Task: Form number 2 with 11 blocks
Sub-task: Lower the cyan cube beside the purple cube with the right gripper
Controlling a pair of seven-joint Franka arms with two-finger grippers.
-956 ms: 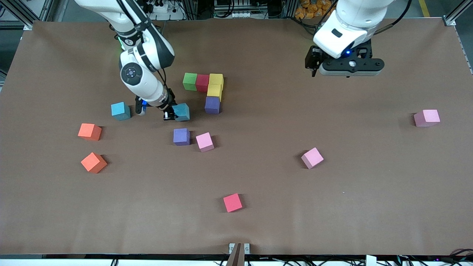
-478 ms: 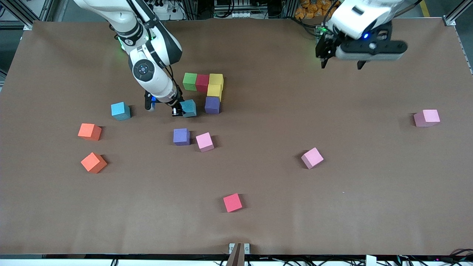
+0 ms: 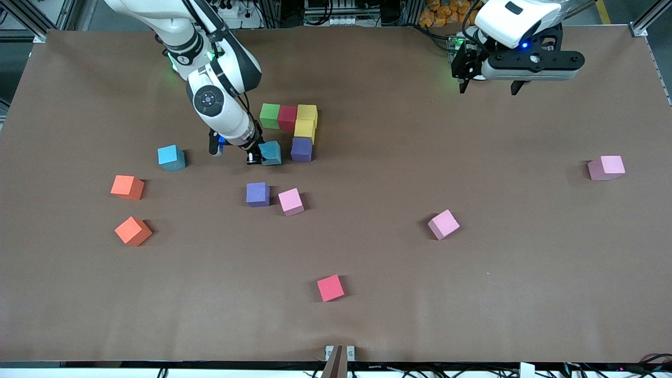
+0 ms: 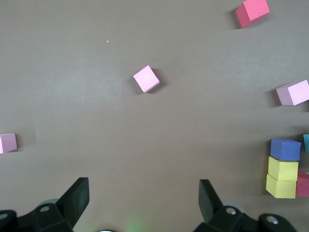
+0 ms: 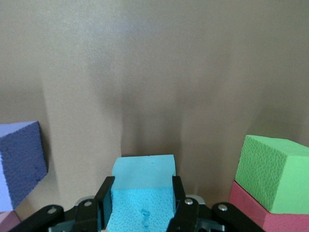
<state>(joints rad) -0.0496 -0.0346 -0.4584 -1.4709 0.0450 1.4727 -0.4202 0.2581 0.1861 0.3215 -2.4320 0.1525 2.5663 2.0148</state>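
My right gripper (image 3: 262, 156) is shut on a light blue block (image 3: 271, 153), low at the table beside the purple block (image 3: 302, 149), with a narrow gap between them. In the right wrist view the fingers (image 5: 105, 203) clamp two sides of that blue block (image 5: 143, 191). Green (image 3: 270, 115), red (image 3: 287, 117) and yellow (image 3: 307, 112) blocks form a row; a second yellow (image 3: 304, 129) joins it to the purple one. A second blue block (image 3: 171, 157), another purple (image 3: 258, 194) and three pink ones (image 3: 291, 201) (image 3: 443, 224) (image 3: 606, 167) lie loose. My left gripper (image 3: 489, 90) hangs open and holds nothing.
Two orange cubes (image 3: 127, 187) (image 3: 133, 231) lie toward the right arm's end of the table. A lone red cube (image 3: 330, 287) sits nearest the front camera. The left wrist view shows bare brown table (image 4: 96, 121) under the left gripper (image 4: 145, 193).
My right gripper has carried the blue block sideways toward the purple block of the figure. The left gripper has pulled back toward its base and now holds still.
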